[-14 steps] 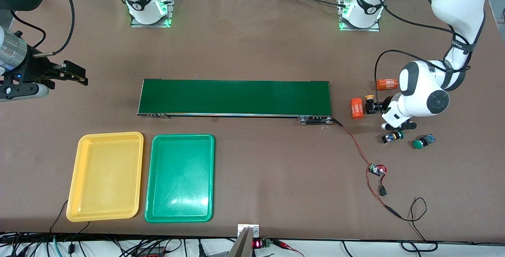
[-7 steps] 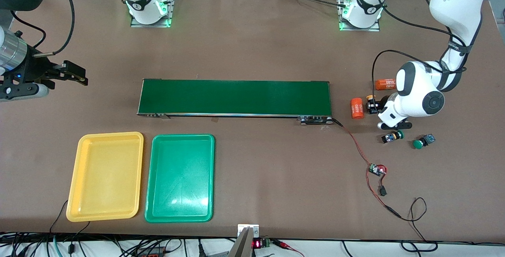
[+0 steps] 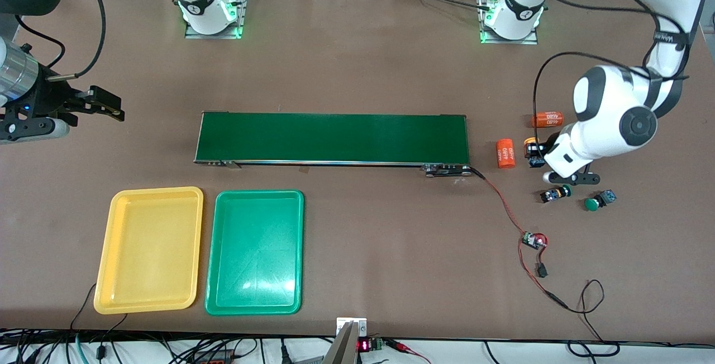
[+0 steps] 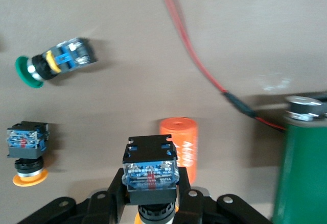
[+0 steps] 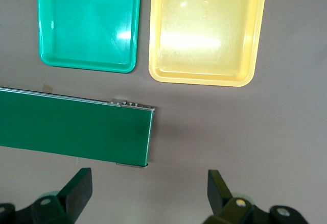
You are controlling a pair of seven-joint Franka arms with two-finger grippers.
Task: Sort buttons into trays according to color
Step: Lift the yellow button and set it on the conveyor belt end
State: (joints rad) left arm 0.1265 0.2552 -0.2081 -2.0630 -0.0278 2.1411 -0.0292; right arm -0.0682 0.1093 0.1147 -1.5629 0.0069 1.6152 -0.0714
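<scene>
One yellow-capped button [image 4: 149, 170] now clamped in my left gripper [image 4: 150, 203], lifted off table beside orange cylinder [image 3: 505, 153]. Conveyor belt next. Right gripper [image 5: 148, 191] wide open, empty, waiting.

Glossy yellow plastic tray [image 3: 148, 249] and glossy bright green plastic tray [image 3: 255, 252] catch the lamps on a matt brown table [image 3: 363, 62]; the long dark green conveyor belt [image 3: 332, 138] looks smooth, edged in bare metal; white arm shells shine.
</scene>
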